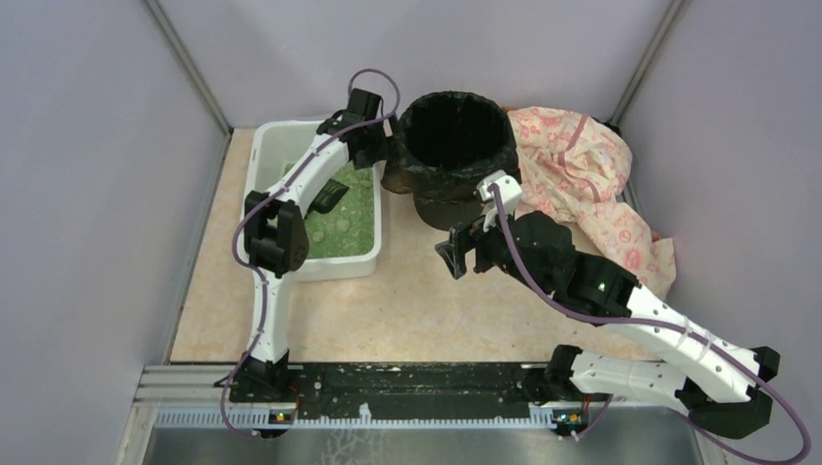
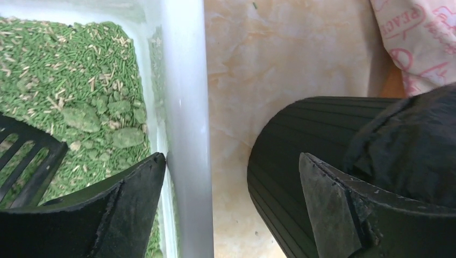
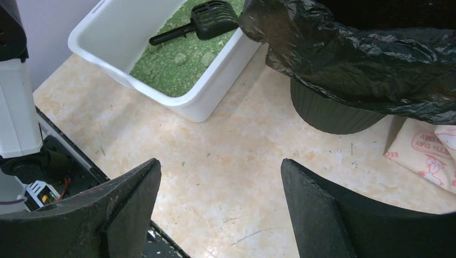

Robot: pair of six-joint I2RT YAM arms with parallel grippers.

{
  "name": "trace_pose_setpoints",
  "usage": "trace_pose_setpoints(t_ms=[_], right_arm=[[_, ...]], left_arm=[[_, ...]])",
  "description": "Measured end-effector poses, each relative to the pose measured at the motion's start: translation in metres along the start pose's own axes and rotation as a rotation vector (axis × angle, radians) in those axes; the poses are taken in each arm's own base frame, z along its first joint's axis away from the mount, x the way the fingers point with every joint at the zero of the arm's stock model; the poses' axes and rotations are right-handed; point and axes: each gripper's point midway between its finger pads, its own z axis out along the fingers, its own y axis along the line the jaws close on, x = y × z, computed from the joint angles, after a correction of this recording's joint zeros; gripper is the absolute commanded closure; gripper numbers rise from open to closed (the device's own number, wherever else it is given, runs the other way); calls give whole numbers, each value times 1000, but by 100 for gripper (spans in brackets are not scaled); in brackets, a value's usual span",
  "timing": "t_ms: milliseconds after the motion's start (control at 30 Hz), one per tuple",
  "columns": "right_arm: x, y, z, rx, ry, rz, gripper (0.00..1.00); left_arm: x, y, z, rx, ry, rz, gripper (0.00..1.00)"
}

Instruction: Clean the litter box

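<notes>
Looking first at the top view, the litter box (image 1: 264, 165) stands on the worktop (image 1: 407, 300) at the far left. The black-bagged bin (image 1: 417, 126) stands just beside its right wall, probably so that a loaded scoop has only a short way to travel. The scoop (image 1: 330, 194) lies inside the litter box, on the green litter. The left arm (image 1: 291, 184) reaches across the litter box to its far right corner. The right arm (image 1: 582, 281) waits well to the right of the litter box, out of the way.

In the left wrist view, the left jaws are spread wide and hold nothing. One jaw is over the litter (image 2: 64, 59), the other is over the bin, and the right wall of the litter box is between them. Several clumps (image 2: 80, 118) rest in the litter close to this wall, so I judge that the cleaning is not finished.

In the right wrist view, the right jaws are also wide open and empty, above bare worktop to the right of the litter box. A pink cloth (image 3: 425, 150) lies further right, beyond the bin.
</notes>
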Motion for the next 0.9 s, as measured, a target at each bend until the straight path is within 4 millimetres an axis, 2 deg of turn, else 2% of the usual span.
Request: trace_pose_setpoints(t_ms=[133,300,433,500,600,767,900], right_arm=[[1,5,5,-17,7,2,18],[2,11,13,-34,13,3,18],[2,14,17,-47,14,8,18],[3,15,18,-50,13,9,18],[3,17,18,-59,13,10,18],[4,20,19,-76,13,10,18],[1,23,19,-91,4,13,18]], left_arm=[[-10,-1,-29,-4,-29,21,1],[-46,0,-84,-31,-149,62,1],[-66,12,-121,-75,-230,88,1],[-69,26,-134,-116,-247,99,1],[-65,58,-143,-200,-242,117,1],[-34,132,-138,-398,-151,199,1],[-13,162,-127,-466,-59,213,1]])
